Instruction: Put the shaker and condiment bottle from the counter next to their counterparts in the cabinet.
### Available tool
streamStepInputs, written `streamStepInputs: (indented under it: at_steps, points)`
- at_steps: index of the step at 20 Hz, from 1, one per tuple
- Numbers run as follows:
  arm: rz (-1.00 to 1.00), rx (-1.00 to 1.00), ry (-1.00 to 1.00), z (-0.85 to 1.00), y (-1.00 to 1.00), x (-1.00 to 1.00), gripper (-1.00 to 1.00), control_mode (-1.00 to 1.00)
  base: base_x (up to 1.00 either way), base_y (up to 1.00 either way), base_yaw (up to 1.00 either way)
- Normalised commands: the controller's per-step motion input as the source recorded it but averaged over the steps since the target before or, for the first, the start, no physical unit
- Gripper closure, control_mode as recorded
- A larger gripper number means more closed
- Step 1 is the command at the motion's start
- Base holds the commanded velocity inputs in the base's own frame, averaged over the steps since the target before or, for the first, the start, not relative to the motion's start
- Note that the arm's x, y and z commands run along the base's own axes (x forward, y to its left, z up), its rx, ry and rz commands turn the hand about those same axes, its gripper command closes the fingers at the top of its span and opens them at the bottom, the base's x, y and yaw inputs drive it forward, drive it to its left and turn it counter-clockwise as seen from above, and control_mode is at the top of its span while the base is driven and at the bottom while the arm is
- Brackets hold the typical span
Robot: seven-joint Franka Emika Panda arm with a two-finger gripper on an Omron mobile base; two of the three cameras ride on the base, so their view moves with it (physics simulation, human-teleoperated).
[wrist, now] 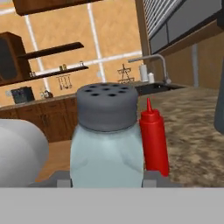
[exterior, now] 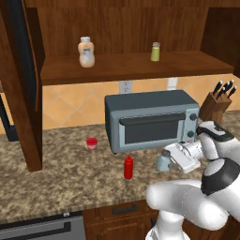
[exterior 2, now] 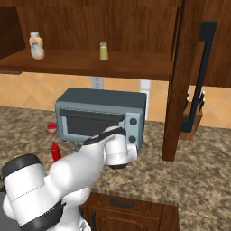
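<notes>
Going left to right in the left base view: up on the cabinet (exterior: 136, 65) shelf there's the peach-orange bottle (exterior: 86, 52), then the yellow-green shaker (exterior: 155, 51) well apart from it. Down on the tabletop (exterior: 56, 178) you've got a short red cup (exterior: 92, 143), then the condiment bottle (exterior: 128, 167) standing upright in front of the toaster oven (exterior: 151, 120), and just to its right the shaker (exterior: 163, 160) with the end effector (exterior: 174, 158) right up against it. A knife block (exterior: 216, 104) sits far right.

Hand view shows the shaker wedged between the finger tips, so the end effector looks clamped on its glass body, shaker apparently not yet lifted off the tabletop. Looks like the grab step just finished. Next move I'd guess: lift straight up, clear the toaster oven, and carry it up beside the yellow-green shaker. The red bottle stands close by, so a sideways swing could tip it.
</notes>
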Motion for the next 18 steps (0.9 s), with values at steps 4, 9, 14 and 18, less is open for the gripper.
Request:
streamStepInputs:
  at_steps: [4, 9, 14, 18]
  points:
    - [-0.31, 0.06, -0.02, 0.78, 0.0, -1.0, 1.0, -1.0, 0.0, 0.0, 0.0]
    - [-0.26, 0.0, -0.05, 0.94, 0.06, -0.73, 1.0, -1.0, 0.0, 0.0, 0.0]
    - [-0.17, -0.11, -0.19, 0.8, 0.42, -0.37, 1.0, -1.0, 0.0, 0.0, 0.0]
    - [-0.24, -0.05, -0.09, 0.92, 0.06, -0.36, 1.0, -1.0, 0.0, 0.0, 0.0]
